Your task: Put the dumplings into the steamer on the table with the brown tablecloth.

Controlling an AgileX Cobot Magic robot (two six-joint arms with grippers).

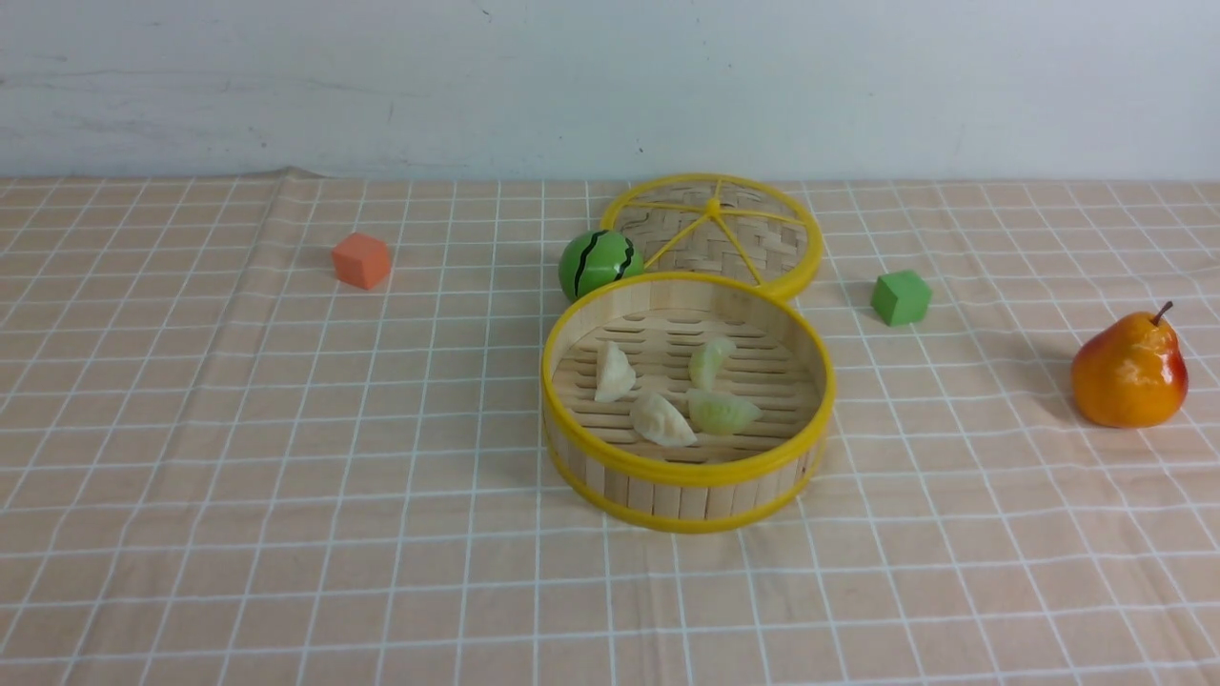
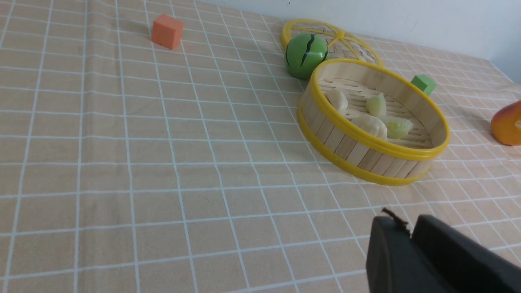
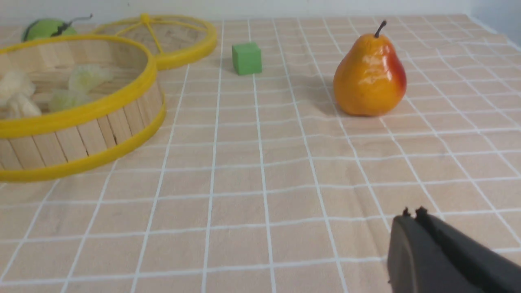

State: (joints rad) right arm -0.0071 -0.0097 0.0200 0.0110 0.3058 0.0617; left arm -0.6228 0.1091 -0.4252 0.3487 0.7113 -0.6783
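We looked all three views over and honestly can't find a single readable word, number, label or logo anywhere.
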